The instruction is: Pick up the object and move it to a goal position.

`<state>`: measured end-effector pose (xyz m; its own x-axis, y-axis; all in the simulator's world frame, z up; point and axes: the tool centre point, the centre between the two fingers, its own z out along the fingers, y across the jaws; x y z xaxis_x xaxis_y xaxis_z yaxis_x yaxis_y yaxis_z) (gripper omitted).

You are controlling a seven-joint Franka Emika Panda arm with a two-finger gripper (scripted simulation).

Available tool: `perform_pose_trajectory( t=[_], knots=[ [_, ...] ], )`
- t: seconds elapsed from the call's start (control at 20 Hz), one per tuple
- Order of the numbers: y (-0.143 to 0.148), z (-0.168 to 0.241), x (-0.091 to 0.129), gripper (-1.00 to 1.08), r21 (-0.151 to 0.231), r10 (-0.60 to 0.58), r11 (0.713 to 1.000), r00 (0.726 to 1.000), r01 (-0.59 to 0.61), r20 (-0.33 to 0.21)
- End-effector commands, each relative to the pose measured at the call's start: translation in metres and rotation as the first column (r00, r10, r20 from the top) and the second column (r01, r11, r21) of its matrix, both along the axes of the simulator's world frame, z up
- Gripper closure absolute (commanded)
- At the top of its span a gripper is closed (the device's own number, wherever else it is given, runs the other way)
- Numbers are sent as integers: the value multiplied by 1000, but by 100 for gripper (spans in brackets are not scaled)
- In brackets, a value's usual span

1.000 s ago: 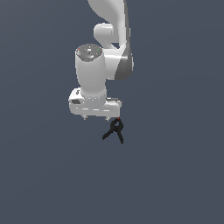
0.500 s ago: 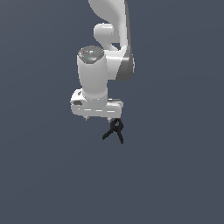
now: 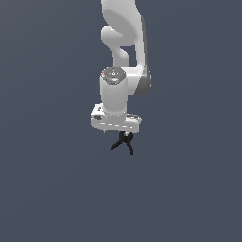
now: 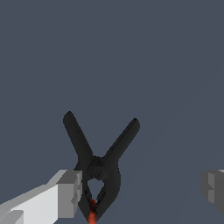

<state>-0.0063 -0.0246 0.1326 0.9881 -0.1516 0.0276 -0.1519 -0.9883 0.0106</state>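
The object is a small black clamp [image 3: 123,142] with two splayed legs, lying on the dark grey floor. My gripper [image 3: 120,133] hangs straight down right above it, with the white hand covering the clamp's head. In the wrist view the clamp [image 4: 99,164] shows its loop-shaped head and red tip between my open fingers. It lies close beside one finger [image 4: 68,193] and far from the other finger [image 4: 213,187]. The gripper [image 4: 142,190] is open and holds nothing.
The white arm [image 3: 125,42] rises behind the hand. The plain dark grey floor [image 3: 52,189] fills the view all around. Nothing else shows.
The hand has moved toward the exterior view's right and down, and now stands over the clamp. The clamp has not moved.
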Motion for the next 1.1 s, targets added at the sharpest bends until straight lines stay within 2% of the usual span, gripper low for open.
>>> perform_pose_trajectory(
  t=[0.0, 0.45, 1.05],
  knots=[
    [14, -19, -7, -92, 6, -30, 1000, 1000, 30, -7],
    [44, -59, -28, -92, 14, -100, 995, 995, 101, -24],
    [47, -79, -30, -92, 14, -105, 994, 994, 106, -26]
  ],
)
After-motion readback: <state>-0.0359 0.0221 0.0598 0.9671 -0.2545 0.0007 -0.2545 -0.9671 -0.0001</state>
